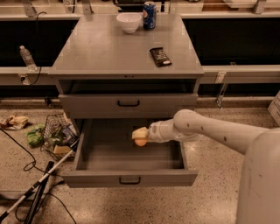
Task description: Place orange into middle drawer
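The middle drawer is pulled wide open; its grey front with a small black handle faces the camera. My gripper reaches in from the right on a white arm and sits over the drawer's middle, low inside it. Its cream-coloured fingers are opening over the orange, which shows just below them, close above the drawer floor. I cannot tell whether the orange touches the floor.
The top drawer is slightly ajar above. On the cabinet top stand a white bowl, a blue can and a dark snack packet. A wire basket, litter, cables and a stick lie on the floor at left.
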`<action>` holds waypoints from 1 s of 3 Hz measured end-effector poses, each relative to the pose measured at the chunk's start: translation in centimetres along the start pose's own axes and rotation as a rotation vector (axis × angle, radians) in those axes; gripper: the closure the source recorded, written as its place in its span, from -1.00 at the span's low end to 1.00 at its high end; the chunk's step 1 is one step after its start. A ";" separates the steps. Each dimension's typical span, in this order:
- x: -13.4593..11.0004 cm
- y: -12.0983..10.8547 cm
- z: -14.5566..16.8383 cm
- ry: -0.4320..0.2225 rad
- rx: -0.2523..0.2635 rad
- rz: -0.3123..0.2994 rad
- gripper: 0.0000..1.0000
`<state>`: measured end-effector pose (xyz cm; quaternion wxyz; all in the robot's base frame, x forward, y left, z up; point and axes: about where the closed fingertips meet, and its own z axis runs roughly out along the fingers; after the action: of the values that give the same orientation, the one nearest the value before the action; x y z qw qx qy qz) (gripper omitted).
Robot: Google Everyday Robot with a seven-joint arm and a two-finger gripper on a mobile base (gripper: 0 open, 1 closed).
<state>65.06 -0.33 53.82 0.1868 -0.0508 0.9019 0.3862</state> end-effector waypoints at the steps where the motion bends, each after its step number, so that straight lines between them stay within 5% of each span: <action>1: 1.7 -3.7 3.9 0.043 0.103 0.044 0.25; 2: 3.6 -7.8 7.3 0.077 0.228 0.086 -0.37; 3: 4.7 -9.8 8.8 0.098 0.299 0.094 -0.83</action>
<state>65.67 -0.61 39.85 0.1297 0.0009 0.9588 0.2528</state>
